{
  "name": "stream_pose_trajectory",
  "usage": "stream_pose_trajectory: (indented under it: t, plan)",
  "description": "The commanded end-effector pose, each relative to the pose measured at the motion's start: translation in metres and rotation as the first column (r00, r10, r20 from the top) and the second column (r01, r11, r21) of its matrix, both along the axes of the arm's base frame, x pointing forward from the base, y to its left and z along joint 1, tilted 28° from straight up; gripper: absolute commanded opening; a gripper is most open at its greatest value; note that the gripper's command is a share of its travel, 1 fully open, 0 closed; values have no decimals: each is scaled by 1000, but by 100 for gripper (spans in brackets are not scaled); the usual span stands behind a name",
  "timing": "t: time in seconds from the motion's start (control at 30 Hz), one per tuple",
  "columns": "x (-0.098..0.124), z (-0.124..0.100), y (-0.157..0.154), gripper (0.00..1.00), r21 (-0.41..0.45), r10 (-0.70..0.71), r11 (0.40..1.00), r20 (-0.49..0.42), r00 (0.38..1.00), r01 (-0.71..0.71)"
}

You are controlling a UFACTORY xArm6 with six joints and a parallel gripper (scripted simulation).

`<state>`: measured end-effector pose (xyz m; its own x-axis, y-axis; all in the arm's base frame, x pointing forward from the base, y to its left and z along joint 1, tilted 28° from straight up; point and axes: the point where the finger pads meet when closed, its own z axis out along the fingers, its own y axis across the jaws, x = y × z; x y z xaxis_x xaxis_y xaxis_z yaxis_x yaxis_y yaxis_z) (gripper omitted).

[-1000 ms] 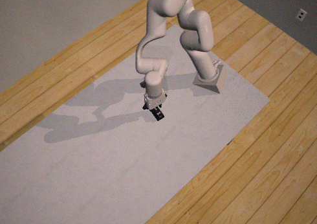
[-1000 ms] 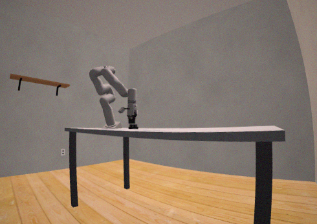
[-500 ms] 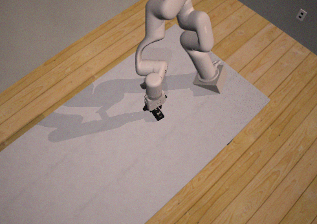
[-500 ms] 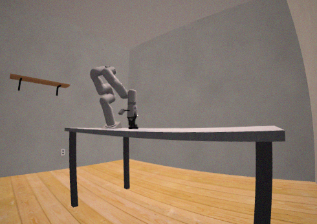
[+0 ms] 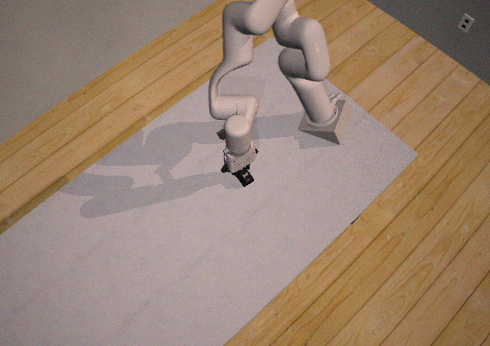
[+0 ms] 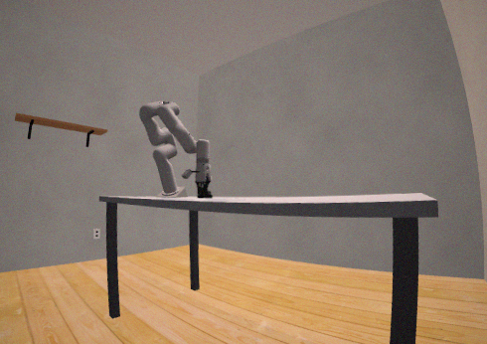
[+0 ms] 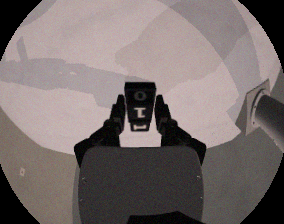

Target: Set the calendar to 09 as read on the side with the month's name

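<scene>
My gripper (image 5: 238,170) (image 6: 203,191) (image 7: 140,102) points down just above the table. In the wrist view its fingers stand part-way apart on either side of a dark block (image 5: 245,178) (image 7: 140,104), with no gap on each side, so it reads as closed on the block. The block shows a dim 0, a bright 1 below it and another light mark lying sideways at the near end. Whether this is one cube or both in a row, I cannot tell. The tray and the month's name cannot be made out; the gripper and the dark colour hide them.
The grey-white table top (image 5: 165,258) (image 6: 348,198) stretches towards the front left in the top view. The arm's base (image 5: 325,127) (image 6: 172,192) (image 7: 253,107) stands behind and to the right of the gripper. A wall shelf (image 6: 60,123) hangs away from the table.
</scene>
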<state>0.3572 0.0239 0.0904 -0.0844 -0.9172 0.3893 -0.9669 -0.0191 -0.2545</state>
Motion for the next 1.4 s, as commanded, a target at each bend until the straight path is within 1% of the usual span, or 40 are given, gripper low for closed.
stream_pose_trajectory:
  t: [0.0, 1.03, 1.07, 1.37]
  plan:
    - [1, 1, 0, 47, 1, 1, 1000, 3, 1000, -1]
    - [1, 1, 0, 47, 1, 1, 1000, 3, 1000, -1]
    - [1, 1, 0, 27, 1, 1, 1000, 3, 1000, -1]
    - [1, 1, 0, 27, 1, 1, 1000, 3, 1000, -1]
